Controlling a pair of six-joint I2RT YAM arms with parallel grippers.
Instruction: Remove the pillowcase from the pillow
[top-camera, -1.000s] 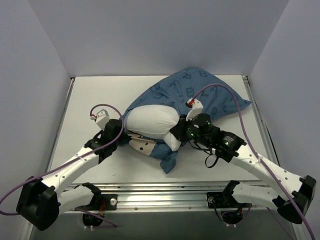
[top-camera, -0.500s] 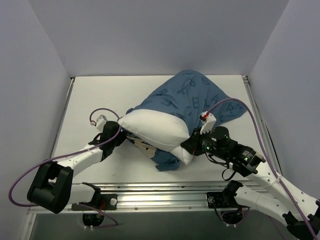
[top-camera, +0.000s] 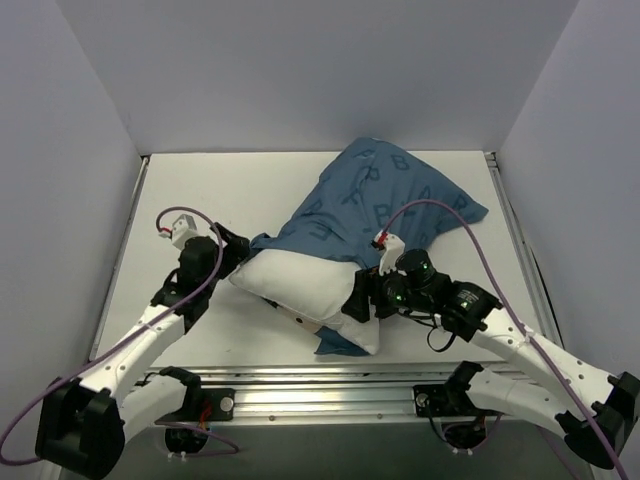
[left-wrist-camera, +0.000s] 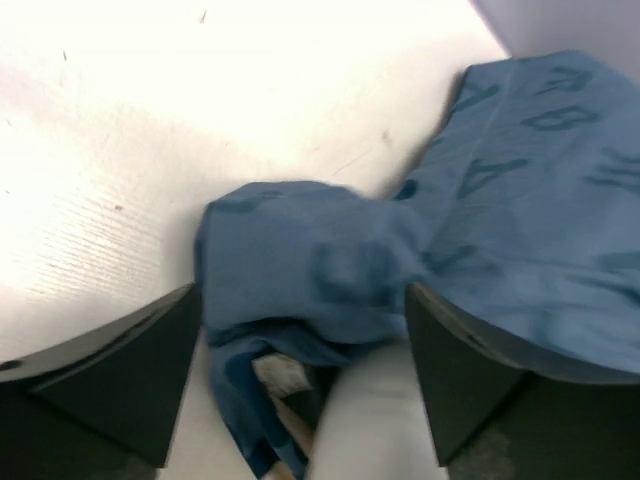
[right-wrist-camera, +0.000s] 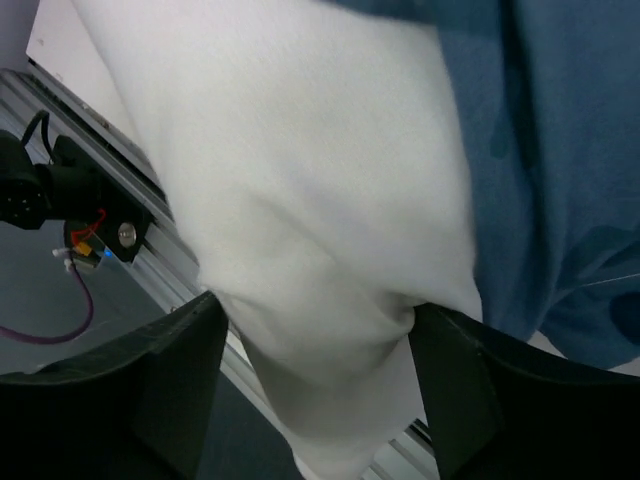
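Observation:
The blue lettered pillowcase (top-camera: 380, 195) covers the far half of the white pillow (top-camera: 295, 280), whose near half lies bare on the table. My left gripper (top-camera: 235, 250) is at the pillow's left end. In the left wrist view it (left-wrist-camera: 300, 340) is open, with a bunched fold of the pillowcase (left-wrist-camera: 300, 260) and a strip of pillow (left-wrist-camera: 370, 420) between the spread fingers. My right gripper (top-camera: 357, 300) is at the pillow's near right corner. It (right-wrist-camera: 320, 380) is also open, and the pillow's corner (right-wrist-camera: 320, 330) sags loosely between its fingers, beside blue fabric (right-wrist-camera: 560, 150).
White walls close in the table (top-camera: 200, 190) on three sides. A metal rail (top-camera: 320, 385) with the arm bases runs along the near edge, also seen in the right wrist view as the rail (right-wrist-camera: 60, 110). A blue fold (top-camera: 335, 342) pokes out under the pillow's near side.
Both grippers have opened and let go of what they held. The pillow has settled flatter on the table. The left gripper has barely shifted; the right gripper has shifted toward the near edge.

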